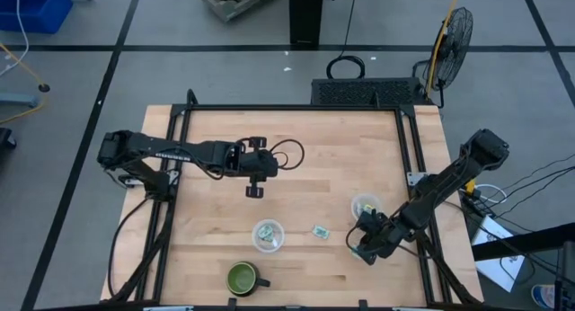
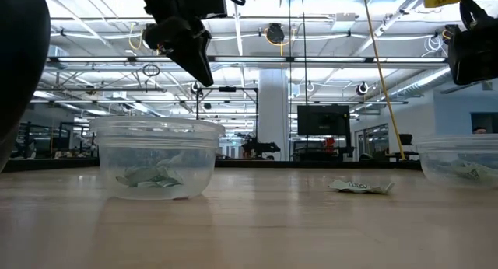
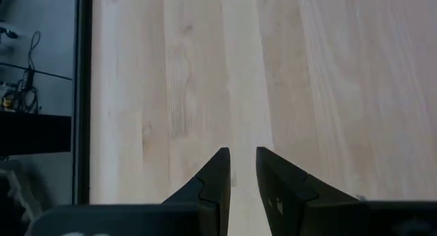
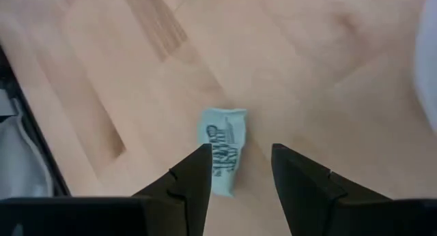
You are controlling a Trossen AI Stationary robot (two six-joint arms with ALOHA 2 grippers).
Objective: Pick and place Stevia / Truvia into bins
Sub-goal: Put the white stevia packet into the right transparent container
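Note:
One clear cup (image 1: 267, 235) (image 2: 156, 156) holds crumpled pale green packets. A second clear cup (image 1: 365, 206) (image 2: 463, 164), near the table's right side, also holds some. A loose packet (image 1: 319, 230) (image 2: 359, 186) lies flat on the wood between them. Another packet (image 4: 223, 151) lies flat under my right gripper (image 1: 364, 248) (image 4: 240, 161), which is open and hovers over it, one finger on either side, touching nothing. My left gripper (image 1: 254, 190) (image 3: 243, 157) hangs above bare wood on the far side of the first cup, its fingers a narrow gap apart and holding nothing.
A dark green mug (image 1: 241, 278) stands by the near edge, close to the first cup. A black frame rail (image 1: 415, 167) runs along the table's right side beside my right arm. Bare wood lies across the table's middle and far part.

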